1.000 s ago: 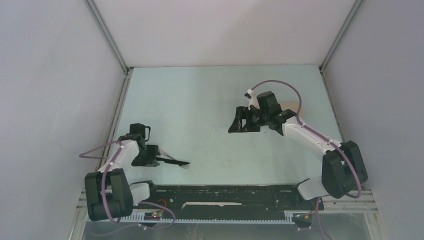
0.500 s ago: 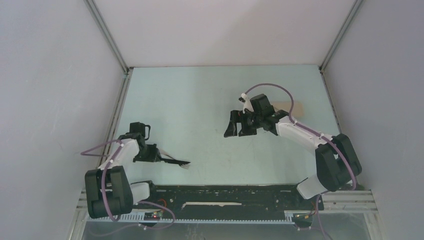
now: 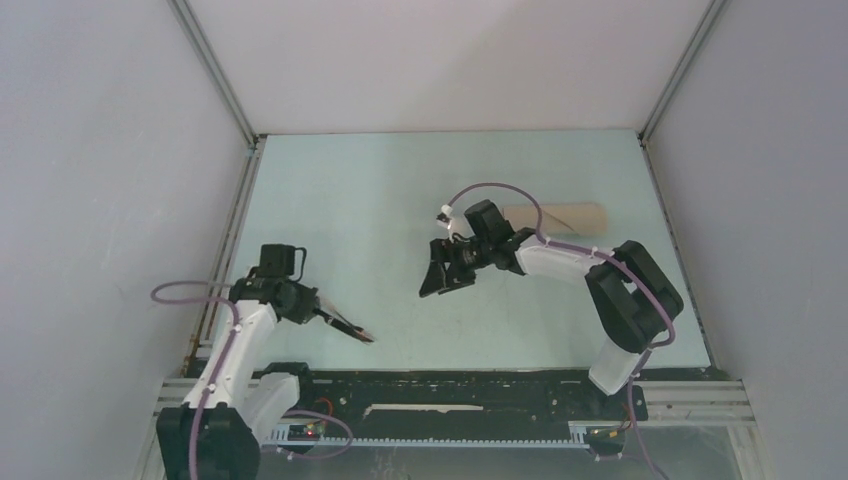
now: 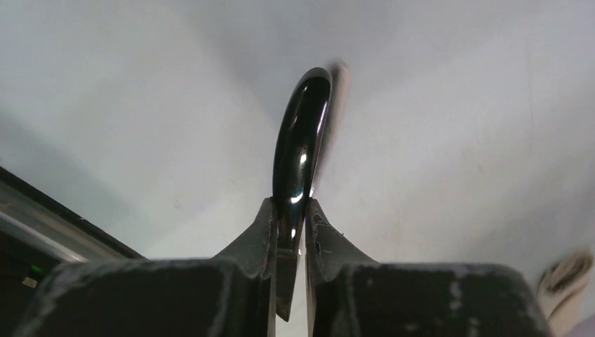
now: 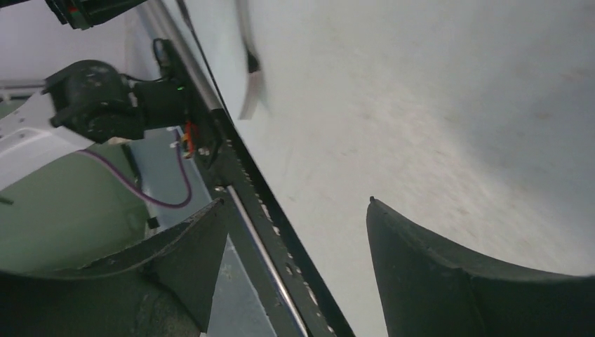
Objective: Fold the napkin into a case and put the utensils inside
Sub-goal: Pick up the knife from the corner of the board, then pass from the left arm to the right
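Left gripper (image 3: pixel 322 316): jaws almost closed, pinching one slim, glossy black utensil (image 4: pixel 300 126) partway along its length. The piece juts toward the middle over the near-left part of the pale counter (image 3: pixel 370 190), and whether a paler piece is nipped alongside it cannot be told. Right gripper (image 3: pixel 442 277): jaws spread wide with nothing between them, hanging over the middle of the counter, well apart from the black utensil. Napkin (image 3: pixel 565 213): tan cloth, lying as a long narrow roll or fold at the far right of the counter, just behind the right arm, with neither gripper touching it.
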Controlling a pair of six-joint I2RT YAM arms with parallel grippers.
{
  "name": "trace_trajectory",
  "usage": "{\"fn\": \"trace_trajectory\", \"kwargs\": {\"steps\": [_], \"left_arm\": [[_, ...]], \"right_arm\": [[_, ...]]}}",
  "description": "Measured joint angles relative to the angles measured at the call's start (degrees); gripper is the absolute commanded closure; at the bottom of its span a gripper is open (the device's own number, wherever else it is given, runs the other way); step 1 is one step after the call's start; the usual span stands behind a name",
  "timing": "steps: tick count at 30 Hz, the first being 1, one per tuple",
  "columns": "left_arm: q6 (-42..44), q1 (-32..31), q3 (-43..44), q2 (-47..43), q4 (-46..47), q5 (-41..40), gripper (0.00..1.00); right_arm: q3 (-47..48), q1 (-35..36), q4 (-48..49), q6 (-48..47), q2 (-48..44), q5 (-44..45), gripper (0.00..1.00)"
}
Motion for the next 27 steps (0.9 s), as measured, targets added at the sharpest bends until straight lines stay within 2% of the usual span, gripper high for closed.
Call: {"fn": "trace_trajectory", "kwargs": {"steps": [5,10,15,19,27], "left_arm": [[3.7,-13.7,11.2,3.7,-2.8,-0.8,1.0],[12.0,-26.0,29.6,16.8,-2.5,-3.1,1.0],[18.0,-35.0,39.3,27.0,-2.2,-3.9,1.0],[21.1,-39.5,44.3,33.1,-2.9,-4.6,1.0],[23.4,-43.3,50.0,37.6,-4.2,-5.7,1.0]], "right_arm": [[2.0,3.5,9.3,5.2,3.8,-5.5,0.31],[2.9,4.8,12.3,7.0,5.5,-8.1,0.27],[2.8,4.9,11.8,5.3,4.8,-7.1,0.29],[0.2,4.1,15.0,6.8,2.3,-5.5,0.37],[-6.6,3.9,25.4,14.8,1.4,-3.9,0.59]]}}
